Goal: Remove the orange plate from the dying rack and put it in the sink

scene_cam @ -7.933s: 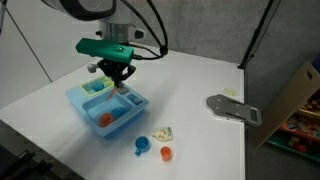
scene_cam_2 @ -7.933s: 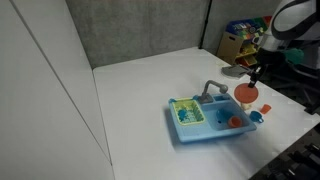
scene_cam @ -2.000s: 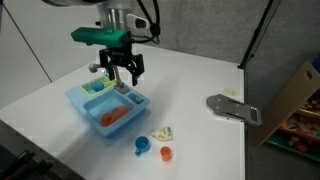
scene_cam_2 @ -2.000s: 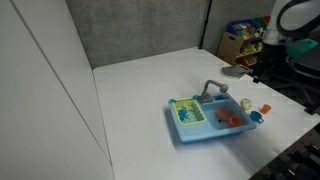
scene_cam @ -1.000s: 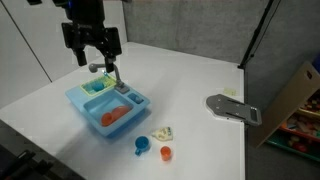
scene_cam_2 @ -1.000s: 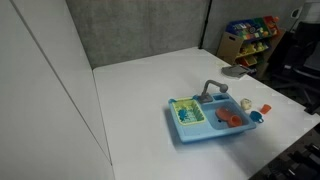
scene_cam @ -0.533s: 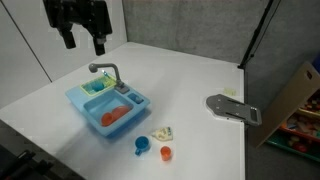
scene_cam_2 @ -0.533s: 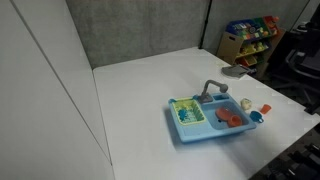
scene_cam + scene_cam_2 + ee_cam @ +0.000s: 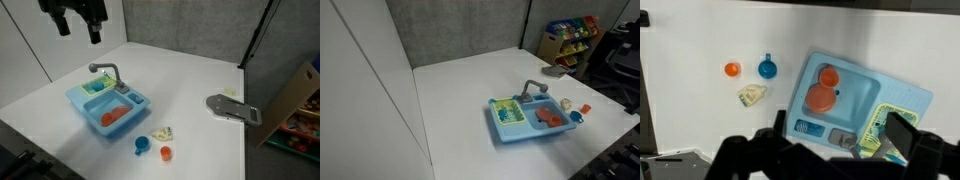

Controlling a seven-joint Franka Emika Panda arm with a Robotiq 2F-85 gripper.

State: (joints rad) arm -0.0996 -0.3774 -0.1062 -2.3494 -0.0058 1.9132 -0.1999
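Note:
The orange plate [image 9: 113, 116] lies in the basin of the blue toy sink [image 9: 83, 101], beside the green drying rack [image 9: 97, 87]. In the wrist view the orange plate [image 9: 820, 98] sits in the basin of the sink [image 9: 865, 92], with the rack [image 9: 892, 128] to its right. The plate [image 9: 550, 119] and rack [image 9: 507, 113] also show in both exterior views. My gripper [image 9: 80, 24] hangs high above the sink, open and empty. From the wrist view the gripper [image 9: 835, 140] looks straight down, with one dark finger [image 9: 902, 135] over the rack.
A grey faucet [image 9: 107, 72] rises at the sink's back edge. A blue cup [image 9: 142, 145], a small orange cup [image 9: 165, 153] and a pale crumpled item [image 9: 162, 133] lie in front of the sink. A grey flat object [image 9: 233, 108] rests near the table's right edge.
My gripper has risen up and away from the sink and has opened. The orange plate has gone from my gripper into the basin.

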